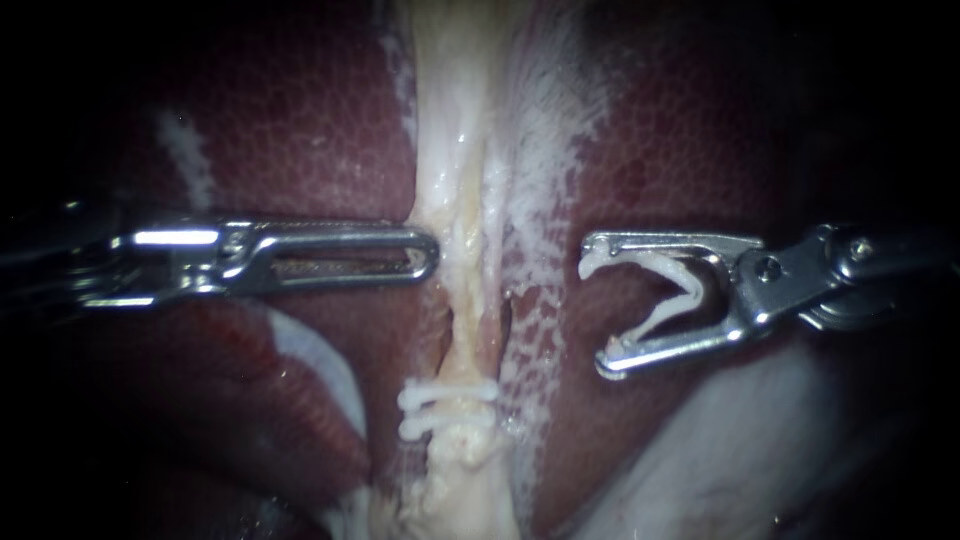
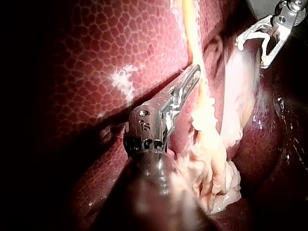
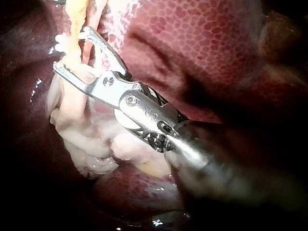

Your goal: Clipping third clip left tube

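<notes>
A pale tube (image 1: 455,200) runs down the middle between dark red liver lobes (image 1: 300,130). Two white clips (image 1: 445,408) sit across it lower down, one just below the other. My left instrument (image 1: 428,252) comes in level from the left, its slotted jaws shut, tip touching the tube's left edge; the left wrist view shows it (image 2: 195,71) lying along the strand (image 2: 192,29). My right instrument (image 1: 598,305) stands to the right of the tube, apart from it, jaws spread wide with a white clip (image 1: 665,290) seated between them. It appears again (image 3: 71,48) beside the tube (image 3: 74,14).
A white frayed membrane (image 1: 535,150) lies along the tube's right side. Smooth pale tissue (image 1: 720,440) bulges under the right instrument, and a pale fold (image 1: 320,360) sits below the left one. Ragged pale tissue (image 2: 211,168) gathers at the tube's near end.
</notes>
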Action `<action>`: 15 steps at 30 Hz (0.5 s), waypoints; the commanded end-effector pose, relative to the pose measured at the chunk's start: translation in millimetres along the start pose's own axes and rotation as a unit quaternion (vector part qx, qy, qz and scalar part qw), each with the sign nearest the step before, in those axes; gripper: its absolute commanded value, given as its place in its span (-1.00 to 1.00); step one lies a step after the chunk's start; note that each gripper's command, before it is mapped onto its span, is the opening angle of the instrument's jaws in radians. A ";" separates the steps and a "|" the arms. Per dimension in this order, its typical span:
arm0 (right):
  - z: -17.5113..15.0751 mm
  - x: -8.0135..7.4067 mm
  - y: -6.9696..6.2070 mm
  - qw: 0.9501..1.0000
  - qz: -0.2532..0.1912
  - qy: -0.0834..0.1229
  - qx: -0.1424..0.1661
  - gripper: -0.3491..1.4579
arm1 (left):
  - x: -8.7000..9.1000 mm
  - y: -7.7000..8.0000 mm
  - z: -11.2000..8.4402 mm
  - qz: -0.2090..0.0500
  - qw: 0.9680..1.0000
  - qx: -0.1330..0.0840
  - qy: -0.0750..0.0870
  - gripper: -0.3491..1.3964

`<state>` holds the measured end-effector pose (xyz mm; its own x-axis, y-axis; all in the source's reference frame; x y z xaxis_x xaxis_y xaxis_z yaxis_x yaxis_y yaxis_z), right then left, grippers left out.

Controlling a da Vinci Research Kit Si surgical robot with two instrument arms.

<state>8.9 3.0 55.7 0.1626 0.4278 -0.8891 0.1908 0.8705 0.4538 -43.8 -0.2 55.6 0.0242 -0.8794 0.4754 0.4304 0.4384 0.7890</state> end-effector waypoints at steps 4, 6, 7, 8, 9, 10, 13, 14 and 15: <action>0.1 -0.1 -0.1 1.000 -0.001 0.000 0.000 0.05 | -0.1 -0.1 -0.2 0.000 1.000 0.000 0.000 -1.00; 0.4 -0.4 -0.1 1.000 -0.002 0.000 -0.001 0.05 | -0.2 -0.2 -0.5 -0.001 1.000 0.001 0.000 -1.00; 0.7 -0.6 -0.2 1.000 -0.002 0.000 -0.001 0.05 | -0.4 -0.3 -0.7 -0.001 1.000 0.001 0.001 -1.00; 1.1 -1.0 -0.2 1.000 -0.004 -0.001 -0.002 0.05 | -0.6 -0.5 -0.9 -0.002 1.000 0.002 0.001 -1.00; 1.4 -1.3 -0.3 1.000 -0.008 -0.001 -0.001 0.05 | -0.8 -0.6 -1.1 -0.002 1.000 0.002 0.001 -1.00; 1.9 -1.6 -0.3 1.000 -0.006 -0.001 0.000 0.05 | -1.1 -0.8 -1.5 -0.003 1.000 0.003 0.002 -1.00; 3.6 -2.9 -0.5 1.000 0.001 0.001 0.006 0.05 | -1.9 -1.4 -2.4 -0.006 1.000 0.004 0.003 -1.00; 4.2 -3.4 -0.5 1.000 0.002 0.001 0.006 0.05 | -2.2 -1.6 -2.6 -0.007 1.000 0.006 0.005 -1.00; 5.0 -4.0 -0.5 1.000 0.006 0.001 0.009 0.05 | -2.4 -1.7 -2.9 -0.007 1.000 0.007 0.004 -1.00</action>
<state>13.5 -0.8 59.8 0.1617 0.4414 -0.8826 0.2081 0.8590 0.4677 -41.7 0.7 51.5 0.0250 -0.8875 0.4600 0.4211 0.4267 0.8004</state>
